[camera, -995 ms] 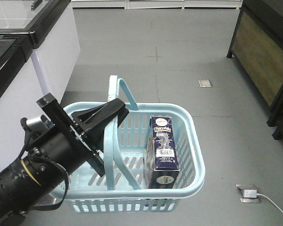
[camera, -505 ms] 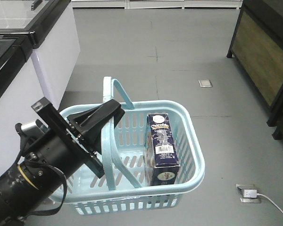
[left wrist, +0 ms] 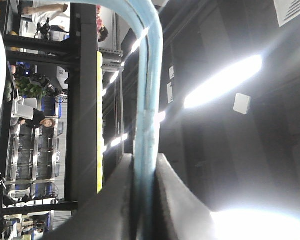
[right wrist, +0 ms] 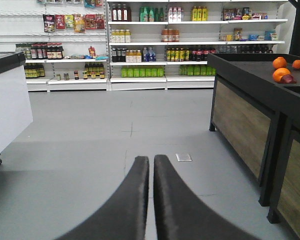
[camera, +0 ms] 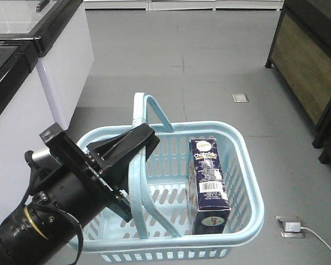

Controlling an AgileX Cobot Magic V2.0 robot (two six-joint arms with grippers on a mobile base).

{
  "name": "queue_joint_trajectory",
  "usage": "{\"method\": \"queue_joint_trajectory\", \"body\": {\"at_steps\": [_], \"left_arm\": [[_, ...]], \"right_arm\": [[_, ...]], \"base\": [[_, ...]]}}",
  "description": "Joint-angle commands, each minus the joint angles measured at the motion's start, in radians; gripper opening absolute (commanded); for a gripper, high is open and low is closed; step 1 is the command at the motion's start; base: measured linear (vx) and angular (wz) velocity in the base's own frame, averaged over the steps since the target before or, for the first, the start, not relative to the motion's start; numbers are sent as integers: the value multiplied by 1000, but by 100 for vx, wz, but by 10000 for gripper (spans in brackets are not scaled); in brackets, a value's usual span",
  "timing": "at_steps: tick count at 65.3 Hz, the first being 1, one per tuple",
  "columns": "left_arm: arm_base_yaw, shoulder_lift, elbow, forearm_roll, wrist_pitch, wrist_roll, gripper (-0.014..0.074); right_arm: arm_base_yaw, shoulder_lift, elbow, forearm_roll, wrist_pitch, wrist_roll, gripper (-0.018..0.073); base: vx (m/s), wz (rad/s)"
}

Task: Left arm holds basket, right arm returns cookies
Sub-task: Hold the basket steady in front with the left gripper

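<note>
My left arm (camera: 55, 215), black with a yellow ring, reaches in from the lower left. Its wedge gripper (camera: 145, 139) is shut on one hoop handle of the light blue basket (camera: 255, 193), which hangs above the grey floor. In the left wrist view the blue handle (left wrist: 149, 100) runs between the closed jaws of that gripper (left wrist: 145, 162). The dark navy ChocoFello cookie box (camera: 209, 182) stands upright inside the basket at its right side, barcode facing me. My right gripper (right wrist: 151, 159) is shut and empty, pointing over bare floor. It is out of the front view.
A white freezer cabinet (camera: 55, 61) stands at the left and a dark wooden display stand (camera: 309, 61) at the right. A floor socket with a cable (camera: 291, 226) lies at the lower right. Stocked shelves (right wrist: 155, 40) and a counter with oranges (right wrist: 280, 70) show ahead.
The left arm and the basket have shifted to the right and nearer in the front view, after a small drift to the left. The cookie box moved with the basket.
</note>
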Motion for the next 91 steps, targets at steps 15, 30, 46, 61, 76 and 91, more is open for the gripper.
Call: {"method": "queue_joint_trajectory", "body": {"at_steps": [15,30,46,61,76,91], "left_arm": [[-57,-35,-29,-68,-161,33,-4],[-65,-35,-29,-79,-142,31,-4],[-65,-35,-29,-60,-140,21,-4],[-65,-35,-29,-34,-139,7,-4],[-65,-35,-29,-30,-139,7,-4],[-65,-35,-29,-28,-144,7,-3]], "right_arm": [[0,-13,19,-5,-71,-6,-6],[0,-13,19,-5,-71,-6,-6],[0,-13,19,-5,-71,-6,-6],[0,-13,19,-5,-71,-6,-6],[0,-13,19,-5,-72,-6,-6],[0,-13,19,-5,-72,-6,-6]], "base": [[0,0],[0,0],[0,0],[0,0],[0,0],[0,0]]}}
